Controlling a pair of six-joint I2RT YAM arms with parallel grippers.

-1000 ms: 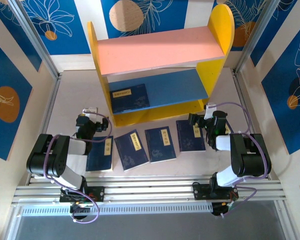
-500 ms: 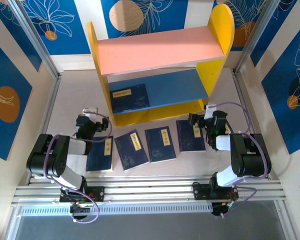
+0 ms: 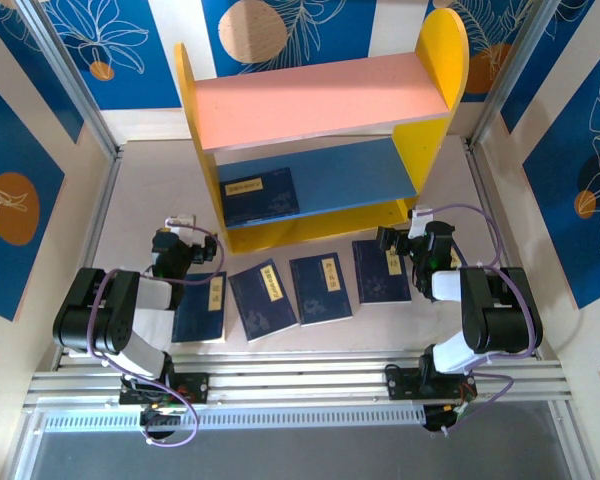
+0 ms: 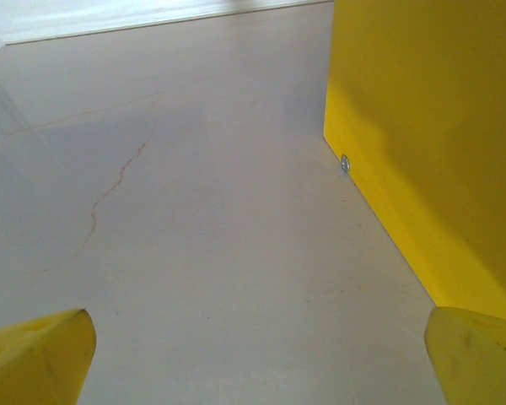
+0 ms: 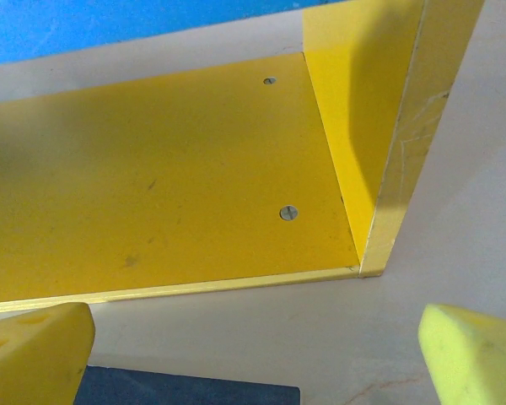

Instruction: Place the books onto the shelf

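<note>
Right now, you have five of the books (image 3: pixel 320 288) lying flat in a row on the table (image 3: pixel 150 190), just in front of the shelf (image 3: pixel 320 100). A sixth book (image 3: pixel 260 195) lies on the blue lower board (image 3: pixel 360 170). Your left gripper (image 3: pixel 185 245) sits near the far end of the leftmost book (image 3: pixel 202 308), beside the yellow side panel (image 4: pixel 422 126), its fingers (image 4: pixel 34 354) spread wide with nothing between them. Your right gripper (image 3: pixel 400 240) hangs near the far end of the second book from the right, its fingers likewise apart and empty.
</note>
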